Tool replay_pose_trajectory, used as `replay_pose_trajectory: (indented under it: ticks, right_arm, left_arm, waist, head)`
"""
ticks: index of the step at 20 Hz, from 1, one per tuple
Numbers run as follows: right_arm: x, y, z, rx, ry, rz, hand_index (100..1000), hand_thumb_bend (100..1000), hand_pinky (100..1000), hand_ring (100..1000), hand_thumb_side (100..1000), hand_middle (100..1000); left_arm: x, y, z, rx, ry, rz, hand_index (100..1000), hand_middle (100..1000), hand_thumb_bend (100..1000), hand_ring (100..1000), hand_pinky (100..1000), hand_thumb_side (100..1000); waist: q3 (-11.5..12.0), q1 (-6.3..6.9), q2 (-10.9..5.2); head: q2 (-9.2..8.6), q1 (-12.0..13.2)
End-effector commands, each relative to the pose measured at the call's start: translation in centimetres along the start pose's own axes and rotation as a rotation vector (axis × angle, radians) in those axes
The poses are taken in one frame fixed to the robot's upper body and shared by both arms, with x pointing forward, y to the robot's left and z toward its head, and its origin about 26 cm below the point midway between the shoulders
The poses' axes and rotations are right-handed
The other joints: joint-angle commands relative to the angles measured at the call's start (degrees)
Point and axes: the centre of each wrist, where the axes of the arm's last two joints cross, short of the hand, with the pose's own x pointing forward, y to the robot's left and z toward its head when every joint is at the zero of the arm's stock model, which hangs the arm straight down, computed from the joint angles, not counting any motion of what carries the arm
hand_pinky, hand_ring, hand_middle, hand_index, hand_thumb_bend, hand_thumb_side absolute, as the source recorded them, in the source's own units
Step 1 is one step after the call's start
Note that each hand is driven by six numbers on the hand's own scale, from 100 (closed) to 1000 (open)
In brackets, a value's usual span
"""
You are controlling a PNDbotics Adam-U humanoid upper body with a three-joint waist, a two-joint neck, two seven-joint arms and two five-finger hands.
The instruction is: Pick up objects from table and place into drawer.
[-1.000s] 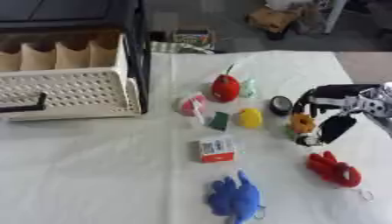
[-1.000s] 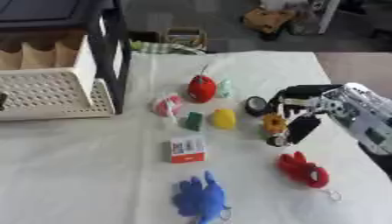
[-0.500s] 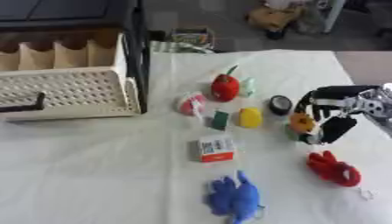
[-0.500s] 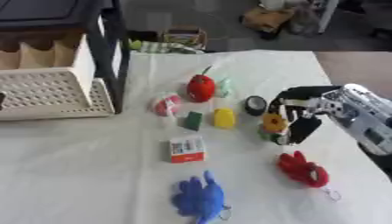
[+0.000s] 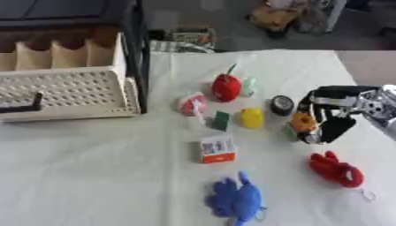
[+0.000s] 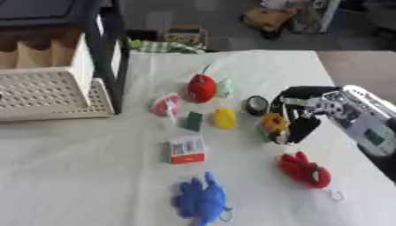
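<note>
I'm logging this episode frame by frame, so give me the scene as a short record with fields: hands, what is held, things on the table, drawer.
right hand: at the table's right side, fingers curled round an orange object
left hand: not in view
drawer: cream, perforated front, pulled open at the left; contents not visible
still on the white cloth: red toy, yellow object, green piece, small box, blue plush, red plush, dark round object
</note>
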Motion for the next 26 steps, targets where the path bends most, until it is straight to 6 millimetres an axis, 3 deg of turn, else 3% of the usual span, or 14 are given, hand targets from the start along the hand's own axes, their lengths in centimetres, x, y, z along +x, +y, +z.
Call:
replay_pose_trajectory:
  ticks: [1, 8, 12, 26]
  right_arm:
    - [-0.4, -0.9, 0.7, -0.034, 0.017, -0.005, 585, 225, 472, 524, 289, 503]
    - [-0.3, -1.3, 0.9, -0.085, 0.026, -0.046, 507, 100, 426, 483, 239, 434]
    - [0.1, -2.0, 1.5, -0.129, 0.022, -0.067, 489, 100, 411, 467, 173, 413]
    - [3.1, -5.7, 4.9, -0.313, -0.057, -0.129, 452, 100, 398, 425, 139, 351]
  left_arm:
    - [0.5, 0.7, -0.2, 0.018, -0.02, -0.01, 768, 100, 100, 100, 100, 252]
    - [0.5, 0.7, -0.2, 0.017, -0.017, -0.011, 768, 100, 100, 100, 100, 252]
    - [0.5, 0.7, -0.2, 0.016, -0.018, -0.013, 768, 100, 100, 100, 100, 253]
    - [0.5, 0.8, -0.2, 0.014, -0.018, -0.017, 768, 100, 100, 100, 100, 255]
  waist:
    - [0.1, -0.03, -1.02]
    - [0.0, -0.11, -1.07]
    - [0.0, -0.16, -1.25]
    - [-0.1, -0.53, -2.07]
  head:
    - [-0.78, -0.1]
    - [-0.71, -0.1]
    - [-0.69, 0.0]
    - [-0.8, 0.8]
